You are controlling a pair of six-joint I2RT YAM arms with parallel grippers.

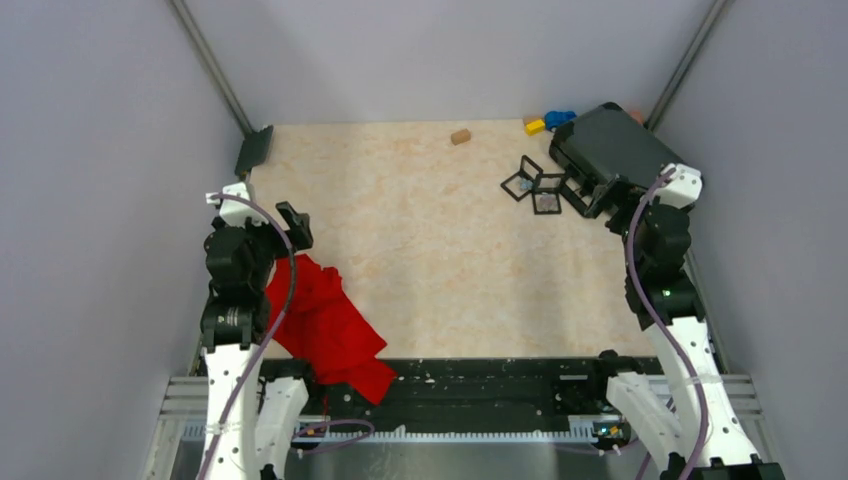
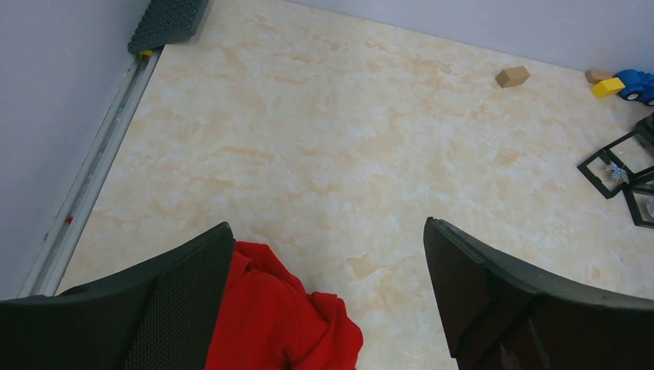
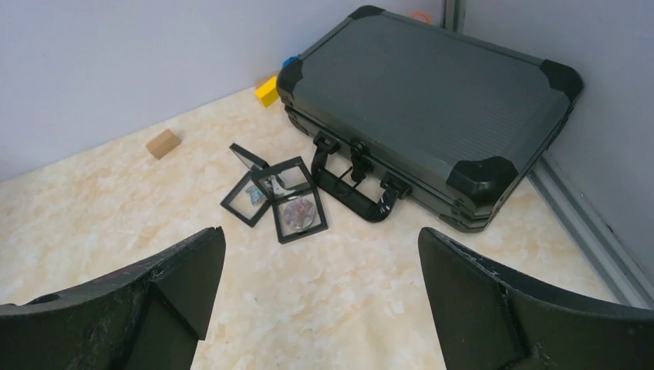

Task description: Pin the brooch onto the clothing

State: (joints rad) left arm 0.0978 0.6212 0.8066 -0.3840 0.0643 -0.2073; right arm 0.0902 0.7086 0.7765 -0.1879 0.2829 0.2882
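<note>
Left arm [image 1: 236,268] and right arm [image 1: 664,250] folded upright — jaws wide.

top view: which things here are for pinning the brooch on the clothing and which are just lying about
For the job: red clothing; black display frames holding small brooch-like pieces.
Lying about: dark case; wooden block; yellow block; blue toy.

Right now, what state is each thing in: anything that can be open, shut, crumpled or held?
Clothing: crumpled, not held.
Case: shut, lying flat.
Frames: clustered by the case handle.
Left end effector: open, empty.
Right end effector: open, empty.
</note>
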